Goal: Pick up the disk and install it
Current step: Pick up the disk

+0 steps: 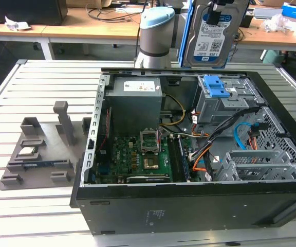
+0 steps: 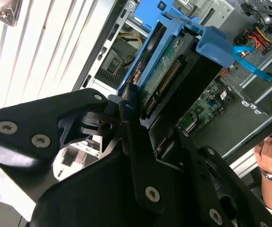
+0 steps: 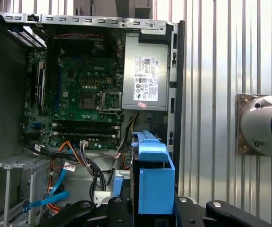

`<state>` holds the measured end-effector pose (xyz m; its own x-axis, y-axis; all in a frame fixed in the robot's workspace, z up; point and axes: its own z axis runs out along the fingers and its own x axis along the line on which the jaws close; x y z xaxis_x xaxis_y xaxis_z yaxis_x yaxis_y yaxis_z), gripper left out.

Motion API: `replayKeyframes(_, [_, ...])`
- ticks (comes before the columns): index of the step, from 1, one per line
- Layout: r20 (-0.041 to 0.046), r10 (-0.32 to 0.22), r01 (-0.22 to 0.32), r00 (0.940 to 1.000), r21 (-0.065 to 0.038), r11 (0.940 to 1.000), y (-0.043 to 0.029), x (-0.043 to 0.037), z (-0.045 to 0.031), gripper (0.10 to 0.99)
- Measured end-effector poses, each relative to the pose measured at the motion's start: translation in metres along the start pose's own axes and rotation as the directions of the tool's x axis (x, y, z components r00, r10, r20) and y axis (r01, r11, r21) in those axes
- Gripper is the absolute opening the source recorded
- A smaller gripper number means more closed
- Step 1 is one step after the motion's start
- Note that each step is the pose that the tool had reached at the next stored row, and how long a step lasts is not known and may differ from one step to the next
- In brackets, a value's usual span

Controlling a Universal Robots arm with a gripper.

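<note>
- Slatted metal table (image 1: 40, 216) under me, cluttered desks (image 1: 86, 32) behind it. An open computer case (image 1: 189, 211) lies on its side across the table's middle. A grey parts fixture (image 1: 35, 159) sits toward the edge at the exterior view's left.
- Inside the case are the power supply (image 1: 136, 98), the motherboard (image 1: 132, 157) and the blue-latched drive cage (image 1: 217, 98).
- My gripper (image 2: 150, 120) is clamped on one end of the disk (image 1: 215, 41), jaws closed with one on each side of it.
- The disk hangs upright in the air above the case's far edge, over the drive cage and touching nothing else. It is not yet installed.
- I judge it stiff and dense, heavy for its bulk, and easily hurt by a knock.
- Its bare metal looks slick. The green circuit board (image 2: 166, 71) on its underside and the connector edge look fragile.
- The blue side rails (image 3: 152, 184) must stay free to slide, so the flat metal body near one end is the safe hold.
</note>
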<state>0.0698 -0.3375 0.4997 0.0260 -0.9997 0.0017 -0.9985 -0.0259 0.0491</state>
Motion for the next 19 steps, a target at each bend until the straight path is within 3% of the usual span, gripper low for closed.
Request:
replayKeyframes(9, [-0.0012, 0.000, 0.000, 1.0000, 0.000, 1.0000, 0.0005, 0.0179, 0.0000, 0.361])
replayKeyframes(19, [-0.0046, 0.000, 0.000, 1.0000, 0.000, 1.0000, 0.0008, 0.0304, 0.0002, 0.361])
